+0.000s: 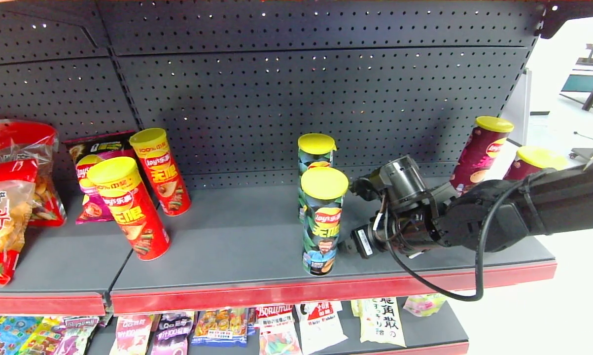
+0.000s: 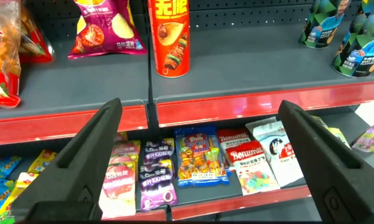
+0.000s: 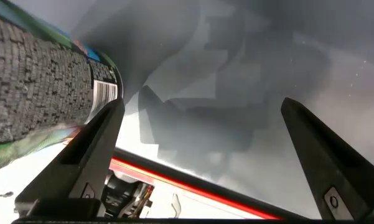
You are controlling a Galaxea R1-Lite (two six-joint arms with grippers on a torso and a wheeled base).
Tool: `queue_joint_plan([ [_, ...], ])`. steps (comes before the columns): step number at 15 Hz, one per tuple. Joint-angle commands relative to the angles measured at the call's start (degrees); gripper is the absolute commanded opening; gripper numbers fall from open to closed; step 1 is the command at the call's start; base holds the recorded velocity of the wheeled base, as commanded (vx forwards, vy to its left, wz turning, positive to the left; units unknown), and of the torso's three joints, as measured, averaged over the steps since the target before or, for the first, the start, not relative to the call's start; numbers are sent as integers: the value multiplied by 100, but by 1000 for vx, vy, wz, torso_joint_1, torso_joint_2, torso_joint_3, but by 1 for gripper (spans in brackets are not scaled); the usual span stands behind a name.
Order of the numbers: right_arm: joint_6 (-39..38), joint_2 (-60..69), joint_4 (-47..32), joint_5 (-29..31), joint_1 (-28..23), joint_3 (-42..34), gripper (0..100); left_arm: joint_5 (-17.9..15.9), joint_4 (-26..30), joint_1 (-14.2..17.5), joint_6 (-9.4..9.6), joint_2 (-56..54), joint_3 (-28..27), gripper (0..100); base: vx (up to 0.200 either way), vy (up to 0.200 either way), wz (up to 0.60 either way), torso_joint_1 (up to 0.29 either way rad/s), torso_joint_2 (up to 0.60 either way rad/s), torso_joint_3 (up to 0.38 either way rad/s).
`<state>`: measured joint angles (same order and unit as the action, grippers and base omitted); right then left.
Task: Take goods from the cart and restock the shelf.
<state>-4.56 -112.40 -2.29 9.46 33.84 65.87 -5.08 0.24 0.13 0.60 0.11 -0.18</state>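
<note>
Right wrist view reveals the right claw (image 3: 201, 104) released beside the green can (image 3: 43, 93); left claw (image 2: 200, 104) likewise spread

Matt perforated metal shelf (image 1: 257, 231), glossy cans w/ plastic lids (image 1: 324, 183).

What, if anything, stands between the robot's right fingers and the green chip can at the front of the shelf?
Nothing visible does. The right gripper is open just beside the front green chip can, which stands upright on the shelf. The can's side lies next to one of the fingers, with no other item between them.
</note>
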Motion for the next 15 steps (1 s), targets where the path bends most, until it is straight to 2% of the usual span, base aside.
queue_joint_plan([
  [1, -1, -10, 9, 3, 8, 49, 100, 7, 2, 4, 2, -2, 1, 100, 0, 0, 0, 0, 0, 0],
  [10, 8, -89, 141, -6, 26, 102, 100, -1, 2, 4, -7, -2, 1, 100, 0, 0, 0, 0, 0, 0],
  [15, 16, -98, 141, -6, 0, -250, 100, -1, 2, 4, -7, -2, 1, 100, 0, 0, 0, 0, 0, 0],
])
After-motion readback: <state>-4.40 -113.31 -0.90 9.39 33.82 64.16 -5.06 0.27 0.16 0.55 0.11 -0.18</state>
